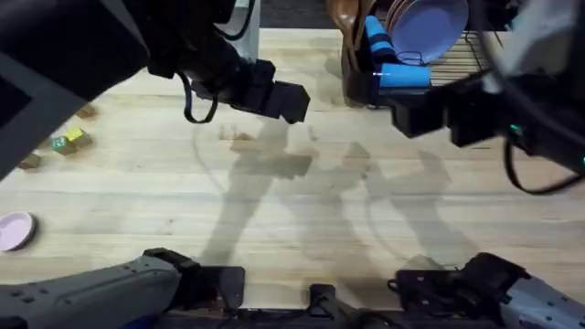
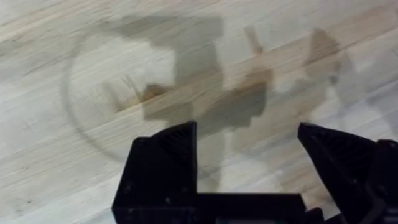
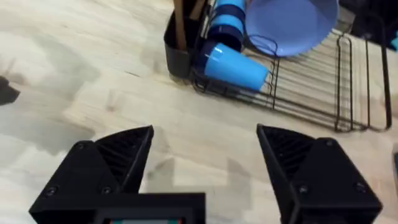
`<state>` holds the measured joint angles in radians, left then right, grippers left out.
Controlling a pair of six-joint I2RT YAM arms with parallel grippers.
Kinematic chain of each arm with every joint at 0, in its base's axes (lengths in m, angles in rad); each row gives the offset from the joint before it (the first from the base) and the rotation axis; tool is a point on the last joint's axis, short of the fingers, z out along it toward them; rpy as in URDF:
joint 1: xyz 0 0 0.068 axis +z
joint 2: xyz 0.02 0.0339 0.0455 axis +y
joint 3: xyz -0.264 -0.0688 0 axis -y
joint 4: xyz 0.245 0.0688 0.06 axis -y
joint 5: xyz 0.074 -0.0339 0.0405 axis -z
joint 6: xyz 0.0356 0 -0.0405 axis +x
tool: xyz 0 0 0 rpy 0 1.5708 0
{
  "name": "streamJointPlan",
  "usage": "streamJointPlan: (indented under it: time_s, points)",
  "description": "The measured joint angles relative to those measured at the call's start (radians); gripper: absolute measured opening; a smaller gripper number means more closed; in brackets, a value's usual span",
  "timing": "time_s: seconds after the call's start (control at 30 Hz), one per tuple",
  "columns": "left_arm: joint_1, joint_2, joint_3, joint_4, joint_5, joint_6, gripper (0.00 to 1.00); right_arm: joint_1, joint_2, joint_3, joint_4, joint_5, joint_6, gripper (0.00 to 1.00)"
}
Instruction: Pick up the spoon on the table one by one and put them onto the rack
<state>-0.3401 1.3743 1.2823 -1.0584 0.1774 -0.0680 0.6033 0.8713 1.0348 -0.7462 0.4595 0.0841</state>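
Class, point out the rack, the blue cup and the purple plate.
rack [image 3: 323,87], right wrist view, on its bare wire floor.
blue cup [image 3: 233,65], right wrist view, on its side wall.
purple plate [image 1: 430,27], overhead view, on its face.

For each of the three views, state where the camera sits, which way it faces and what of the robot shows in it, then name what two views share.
Overhead: above the arms' bases, looking down and forward at the table; both arms show.
Left wrist: on the left arm, facing down at bare wood; left gripper, jaws open.
Right wrist: on the right arm, facing the rack; right gripper, jaws open.
Shared: overhead and right wrist both show the rack, blue cup and purple plate.
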Motion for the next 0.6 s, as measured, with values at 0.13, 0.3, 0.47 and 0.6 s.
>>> streamJointPlan:
  time_s: [0.13,0.3,0.47,0.6]
  points:
    - [0.0,-0.015,0.0,0.0,-0.025,0.0,0.994,-0.008,-0.061,0.0,-0.075,0.0,0.035,0.997]
    - [0.0,-0.132,0.0,-0.005,-0.068,0.0,0.992,-0.025,-0.084,0.0,-0.151,0.0,0.091,0.996]
    - [0.0,-0.309,0.0,-0.038,-0.114,0.0,0.993,-0.045,-0.082,0.0,-0.176,0.0,0.186,0.996]
    - [0.0,-0.518,0.0,-0.059,-0.166,0.0,0.993,-0.047,-0.082,0.0,-0.152,0.0,0.254,0.997]
